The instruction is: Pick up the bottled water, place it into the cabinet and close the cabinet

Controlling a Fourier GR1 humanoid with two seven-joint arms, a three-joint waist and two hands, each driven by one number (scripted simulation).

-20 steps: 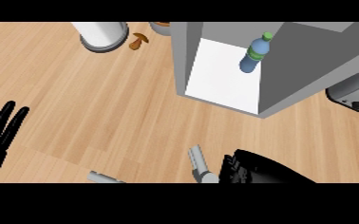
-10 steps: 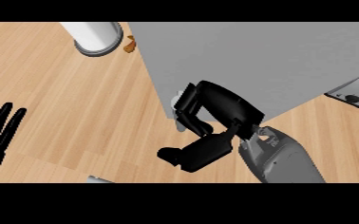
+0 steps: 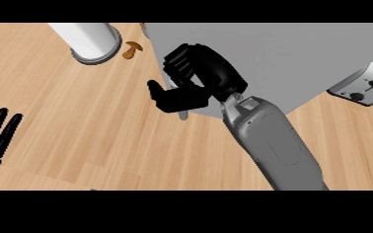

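While right hand sits curled at cabinet left-front edge, nothing visible in its fingers | bottled water out of view, probably inside, beyond the hand | cabinet looks closed | left hand open, resting far left.

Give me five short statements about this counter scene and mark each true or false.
1. The right hand is at the grey cabinet's lower left corner. True.
2. The bottled water stands in plain sight on the counter. False: no bottle shows anywhere.
3. The left hand rests open at the view's left edge. True.
4. The white cylinder stands right of the cabinet. False: it stands to its left.
5. A small brown thing lies beside the white cylinder. True.
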